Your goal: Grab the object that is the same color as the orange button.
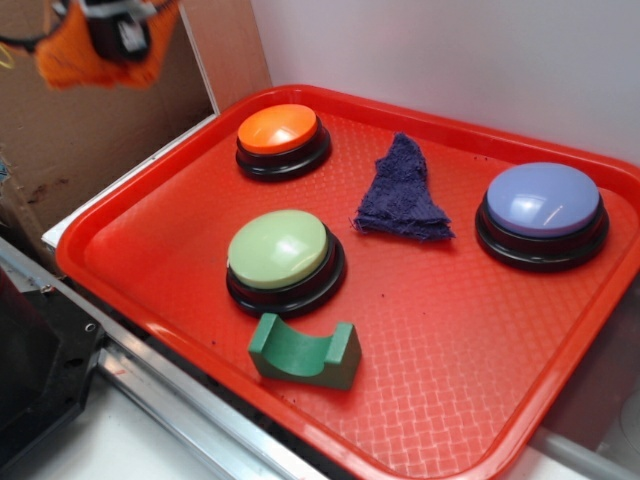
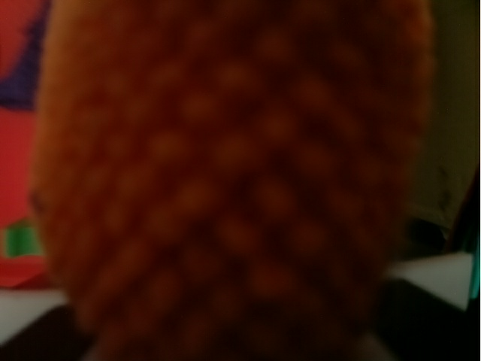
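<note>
Exterior view, upper left of the frame: gripper (image 1: 118,35) raised well clear of the red tray (image 1: 480,420), jaws closed on the orange cloth (image 1: 70,58), which hangs bunched around them; wrist view filled by that cloth's coarse weave; orange button (image 1: 279,129) at upper centre matches its colour; grab judged complete, nothing evidently left.

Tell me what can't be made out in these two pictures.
- Hand: exterior view, cut off by the top edge and wrapped by the orange cloth; its fingers are hidden.
- Red tray: wrist view, almost wholly blocked by the cloth pressed close to the lens.
- Cloth weave: wrist view, blurred and dim, only coarse bumps show.
- Orange button: absent from the wrist view.
</note>
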### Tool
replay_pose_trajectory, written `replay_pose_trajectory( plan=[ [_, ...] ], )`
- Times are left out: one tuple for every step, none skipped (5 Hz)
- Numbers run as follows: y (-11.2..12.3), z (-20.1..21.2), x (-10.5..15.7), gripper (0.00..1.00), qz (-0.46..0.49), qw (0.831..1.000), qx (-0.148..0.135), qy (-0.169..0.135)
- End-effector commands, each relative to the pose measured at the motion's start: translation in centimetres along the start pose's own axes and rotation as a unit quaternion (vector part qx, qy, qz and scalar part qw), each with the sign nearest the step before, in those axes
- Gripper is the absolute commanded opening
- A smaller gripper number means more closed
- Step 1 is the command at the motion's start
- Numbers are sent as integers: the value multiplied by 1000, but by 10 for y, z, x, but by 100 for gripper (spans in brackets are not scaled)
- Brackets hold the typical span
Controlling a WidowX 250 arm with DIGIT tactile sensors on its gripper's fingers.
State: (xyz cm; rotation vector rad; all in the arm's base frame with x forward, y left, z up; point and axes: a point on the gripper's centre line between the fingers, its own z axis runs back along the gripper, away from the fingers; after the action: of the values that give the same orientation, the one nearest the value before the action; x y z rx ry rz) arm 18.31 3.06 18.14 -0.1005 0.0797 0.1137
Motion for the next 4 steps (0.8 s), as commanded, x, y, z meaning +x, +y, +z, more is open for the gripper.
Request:
replay_pose_trajectory(
  plan=[
    [-25,68,-50,0,3,997,-22,-68],
    [-26,63,-48,0,3,998,-7,-62],
    [-26,60,-47,0,6,998,-4,-61],
    [-25,58,-45,0,16,998,2,-59]
  ],
)
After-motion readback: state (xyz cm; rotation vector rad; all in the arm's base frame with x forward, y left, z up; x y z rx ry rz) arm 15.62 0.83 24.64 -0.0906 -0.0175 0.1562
